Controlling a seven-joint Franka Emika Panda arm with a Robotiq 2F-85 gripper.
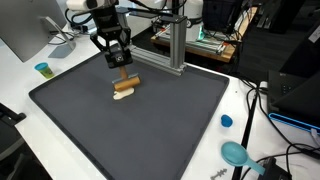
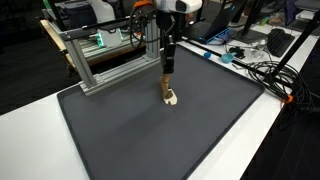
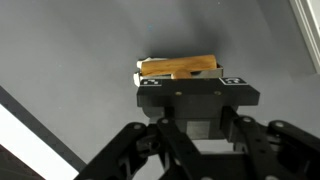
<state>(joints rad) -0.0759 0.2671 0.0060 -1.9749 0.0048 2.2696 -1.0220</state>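
Observation:
My gripper points down over a dark grey mat and is closed on the handle of a small wooden roller, with a pale piece of flattened dough under it. The roller's lower end is at the mat surface. In an exterior view the roller hangs straight under the gripper, near the middle of the mat. In the wrist view the roller lies across the fingertips, and its near edge is hidden by them.
An aluminium frame stands at the mat's back edge and also shows in an exterior view. A teal cup, a blue cap and a teal scoop lie on the white table. Cables run beside the mat.

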